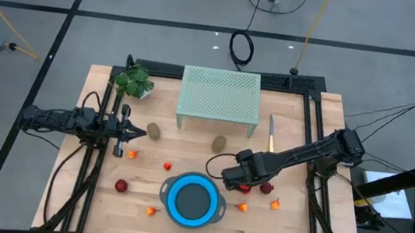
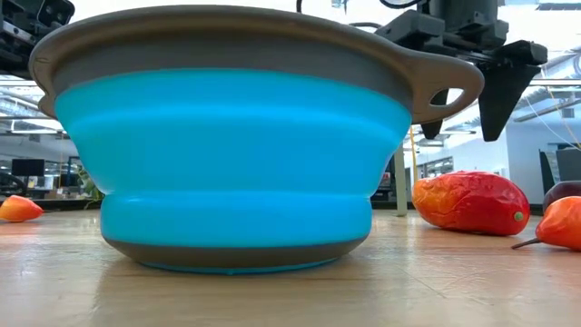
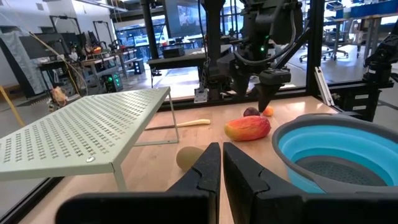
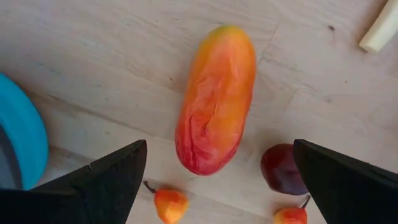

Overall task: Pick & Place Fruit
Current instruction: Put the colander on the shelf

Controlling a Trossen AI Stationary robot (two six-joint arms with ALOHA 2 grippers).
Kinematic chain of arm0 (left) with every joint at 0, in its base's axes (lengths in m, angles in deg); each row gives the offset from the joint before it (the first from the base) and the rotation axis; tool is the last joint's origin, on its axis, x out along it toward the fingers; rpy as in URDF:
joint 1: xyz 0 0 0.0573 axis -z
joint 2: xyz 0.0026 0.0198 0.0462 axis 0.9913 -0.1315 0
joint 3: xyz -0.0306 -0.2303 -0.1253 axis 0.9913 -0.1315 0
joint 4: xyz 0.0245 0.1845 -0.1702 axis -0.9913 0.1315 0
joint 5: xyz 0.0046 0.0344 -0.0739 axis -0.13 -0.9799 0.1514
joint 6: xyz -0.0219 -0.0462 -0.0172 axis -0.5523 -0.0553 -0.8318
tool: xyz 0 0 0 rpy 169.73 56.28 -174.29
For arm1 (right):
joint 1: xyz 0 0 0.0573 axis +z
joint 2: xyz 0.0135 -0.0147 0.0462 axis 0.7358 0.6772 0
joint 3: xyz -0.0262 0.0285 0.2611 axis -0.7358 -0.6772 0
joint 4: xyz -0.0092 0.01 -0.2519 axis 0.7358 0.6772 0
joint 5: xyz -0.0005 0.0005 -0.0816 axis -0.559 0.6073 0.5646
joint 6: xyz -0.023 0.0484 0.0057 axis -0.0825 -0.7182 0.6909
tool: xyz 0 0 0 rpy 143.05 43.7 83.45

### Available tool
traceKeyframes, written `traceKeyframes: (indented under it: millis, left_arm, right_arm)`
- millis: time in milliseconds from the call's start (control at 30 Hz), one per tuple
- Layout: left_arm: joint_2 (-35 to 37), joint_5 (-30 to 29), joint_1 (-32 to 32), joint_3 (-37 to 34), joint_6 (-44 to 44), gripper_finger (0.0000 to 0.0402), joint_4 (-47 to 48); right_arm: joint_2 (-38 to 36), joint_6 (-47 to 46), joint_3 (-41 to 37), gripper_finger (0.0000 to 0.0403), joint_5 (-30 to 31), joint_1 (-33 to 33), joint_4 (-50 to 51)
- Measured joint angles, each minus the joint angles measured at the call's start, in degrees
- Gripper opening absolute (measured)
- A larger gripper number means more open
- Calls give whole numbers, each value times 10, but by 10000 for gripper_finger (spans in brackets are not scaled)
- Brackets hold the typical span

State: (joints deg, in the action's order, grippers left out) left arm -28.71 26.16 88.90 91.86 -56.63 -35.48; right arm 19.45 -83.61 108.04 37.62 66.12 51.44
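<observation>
Right gripper [image 4: 217, 180], fingers spread wide, hovers over the long orange-red fruit [image 4: 216, 98]; lower centred, squeezing its narrow width, clear of the blue bowl [image 1: 193, 200].

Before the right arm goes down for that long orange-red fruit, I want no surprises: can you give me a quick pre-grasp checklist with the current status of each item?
1. Right gripper open: ok, fingers spread wide.
2. Gripper above the long orange-red fruit: ok, the fruit lies between the fingers in the right wrist view, not yet touched.
3. Fruit free of neighbours: ok, the dark red fruit and the small orange-red fruit lie close but apart from it.
4. Blue bowl ready: ok, upright beside the fruit, nothing seen inside.
5. Left gripper out of the way: ok, shut, across the table by a kiwi.
6. Height above the fruit: a few centimetres.
</observation>
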Motion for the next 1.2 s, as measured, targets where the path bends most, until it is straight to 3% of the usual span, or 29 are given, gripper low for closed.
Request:
traceKeyframes:
  millis: [567,1200]
  left_arm:
    - [0,0,0,0,0,21,0]
    - [0,0,0,0,0,21,0]
  right_arm:
    - [5,-10,-62,394,-2,1,-69]
    - [5,-15,-159,394,-17,1,-212]
